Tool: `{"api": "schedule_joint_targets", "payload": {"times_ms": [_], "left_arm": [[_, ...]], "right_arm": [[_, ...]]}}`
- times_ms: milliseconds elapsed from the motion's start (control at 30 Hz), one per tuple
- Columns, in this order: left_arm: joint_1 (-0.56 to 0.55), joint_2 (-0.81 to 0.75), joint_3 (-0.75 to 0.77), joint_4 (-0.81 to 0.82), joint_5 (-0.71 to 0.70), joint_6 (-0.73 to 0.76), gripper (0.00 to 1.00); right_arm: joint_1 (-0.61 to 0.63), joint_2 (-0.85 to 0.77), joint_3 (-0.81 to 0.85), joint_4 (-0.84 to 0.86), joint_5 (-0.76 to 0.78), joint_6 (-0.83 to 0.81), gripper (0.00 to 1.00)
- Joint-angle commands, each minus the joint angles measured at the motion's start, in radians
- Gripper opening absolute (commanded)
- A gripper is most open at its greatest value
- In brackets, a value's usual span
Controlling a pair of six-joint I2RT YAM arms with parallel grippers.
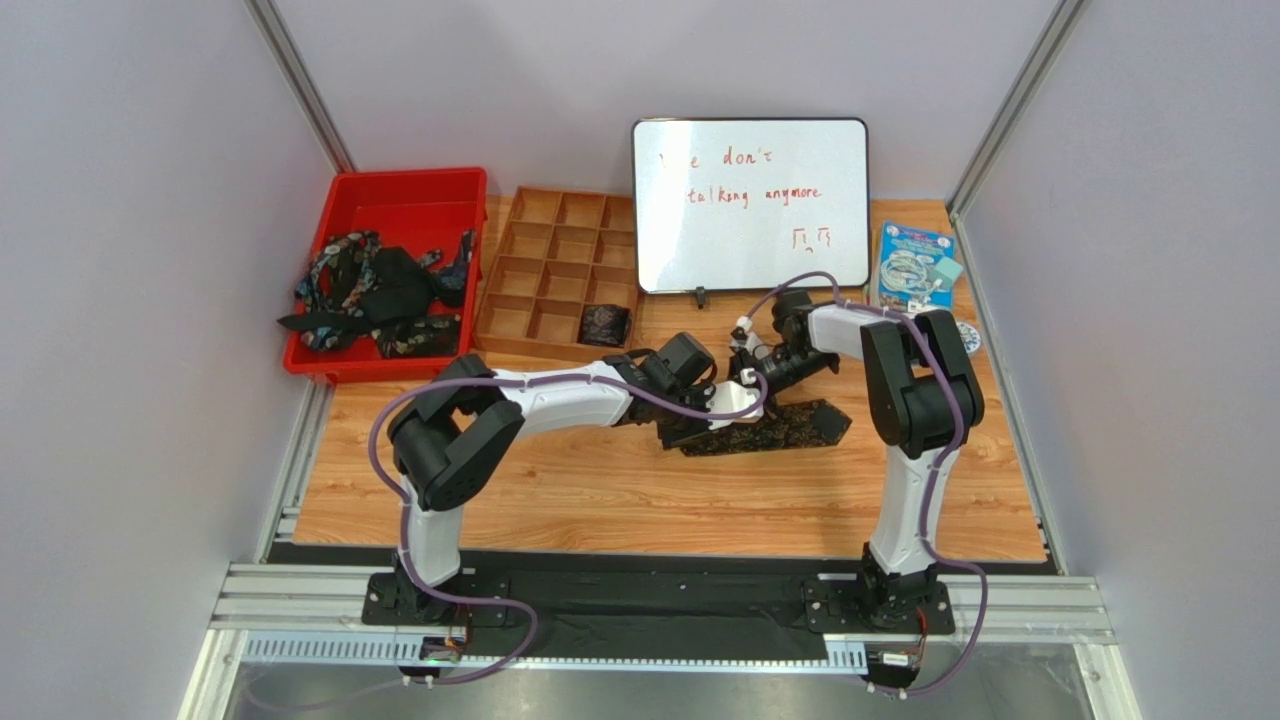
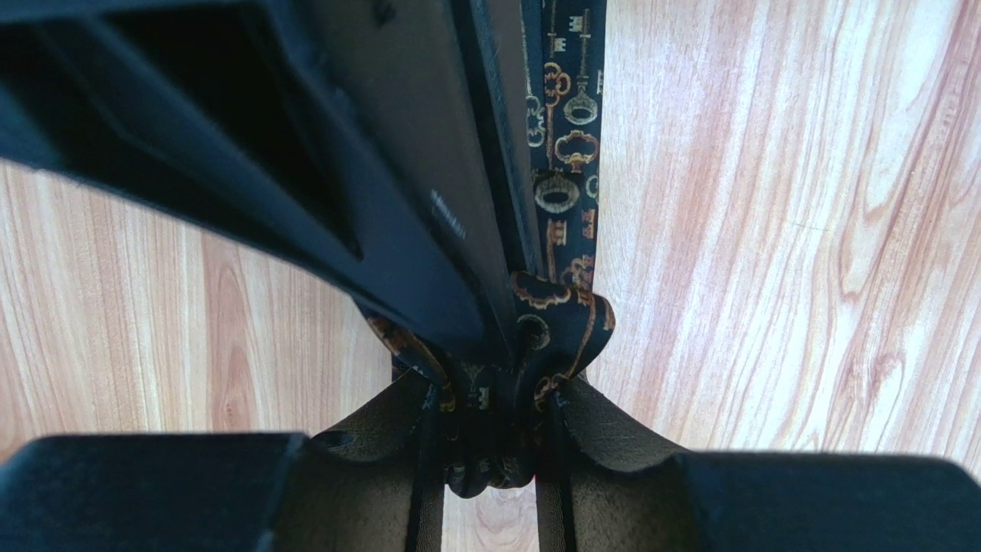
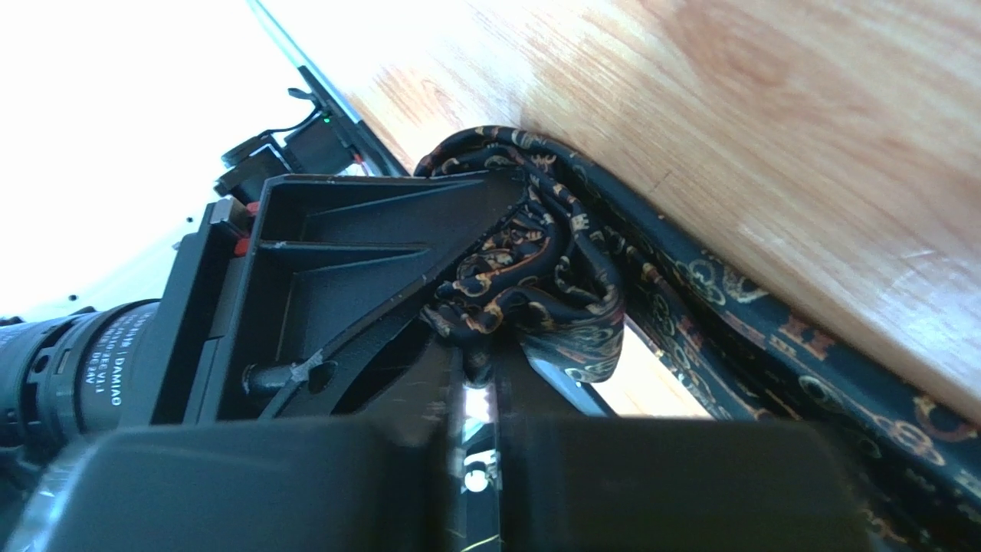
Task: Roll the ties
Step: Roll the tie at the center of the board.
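A black tie with a brown-gold key pattern (image 1: 774, 428) lies across the middle of the table. Both grippers meet at its left end. My left gripper (image 1: 732, 399) is shut on a bunched, partly coiled end of the tie (image 2: 562, 322), and its jaws pinch the fabric (image 2: 493, 397). My right gripper (image 1: 747, 368) is shut on the same bunched fold (image 3: 541, 276) from the far side, jaws nearly closed (image 3: 481, 368). The rest of the tie runs flat along the wood (image 3: 748, 334). Several unrolled ties (image 1: 376, 288) lie heaped in a red bin (image 1: 394, 188). A rolled tie (image 1: 604, 323) sits in a wooden divider tray (image 1: 553, 240).
A whiteboard (image 1: 751, 203) stands at the back, behind the grippers. A blue packet (image 1: 917, 267) lies at the back right. The red bin and the divider tray stand at the back left. Grey walls close both sides.
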Motion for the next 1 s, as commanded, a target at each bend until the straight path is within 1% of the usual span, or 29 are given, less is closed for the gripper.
{"api": "schedule_joint_targets", "payload": {"times_ms": [0,67,100,167,200,233,300,333,367,433,467,500,567,600,667,833,967], "left_arm": [[0.006,0.032,-0.038,-0.11,-0.047,0.016,0.23],[0.017,0.006,-0.047,-0.095,-0.025,0.005,0.3],[0.024,-0.003,-0.055,-0.087,-0.001,-0.019,0.37],[0.055,-0.043,-0.067,-0.055,0.051,-0.044,0.44],[0.066,-0.062,-0.091,-0.032,0.074,-0.061,0.5],[0.075,-0.078,-0.105,-0.007,0.1,-0.082,0.53],[0.11,-0.137,-0.168,0.097,0.162,-0.111,0.58],[0.124,-0.155,-0.191,0.14,0.186,-0.154,0.61],[0.148,-0.189,-0.212,0.221,0.214,-0.174,0.65],[0.172,-0.215,-0.288,0.33,0.274,-0.246,0.69],[0.184,-0.232,-0.309,0.42,0.295,-0.26,0.8],[0.184,-0.238,-0.343,0.457,0.314,-0.267,0.8],[0.184,-0.229,-0.361,0.542,0.341,-0.288,0.8],[0.182,-0.22,-0.368,0.568,0.352,-0.297,0.85],[0.179,-0.186,-0.366,0.625,0.355,-0.308,0.86],[0.146,-0.128,-0.352,0.691,0.326,-0.277,0.86],[0.114,-0.089,-0.334,0.732,0.323,-0.257,0.86]], "right_arm": [[0.013,0.056,-0.02,0.071,0.129,-0.033,0.0],[0.01,0.058,-0.023,0.066,0.127,-0.039,0.0],[-0.001,0.06,-0.024,0.063,0.129,-0.044,0.0],[-0.018,0.067,-0.03,0.059,0.121,-0.059,0.0],[-0.034,0.072,-0.03,0.05,0.118,-0.067,0.0],[-0.042,0.076,-0.032,0.045,0.112,-0.082,0.0],[-0.065,0.099,-0.033,0.03,0.09,-0.096,0.0],[-0.07,0.107,-0.032,0.022,0.084,-0.11,0.0],[-0.074,0.116,-0.035,0.016,0.075,-0.116,0.0],[-0.084,0.124,-0.036,0.014,0.077,-0.124,0.0],[-0.087,0.132,-0.038,0.014,0.083,-0.124,0.0],[-0.09,0.133,-0.038,0.014,0.087,-0.125,0.0],[-0.093,0.138,-0.036,0.013,0.101,-0.128,0.0],[-0.096,0.136,-0.038,0.011,0.112,-0.13,0.0],[-0.097,0.133,-0.038,0.005,0.147,-0.134,0.0],[-0.105,0.113,-0.044,-0.018,0.251,-0.154,0.0],[-0.107,0.121,-0.043,-0.024,0.29,-0.153,0.0]]}}
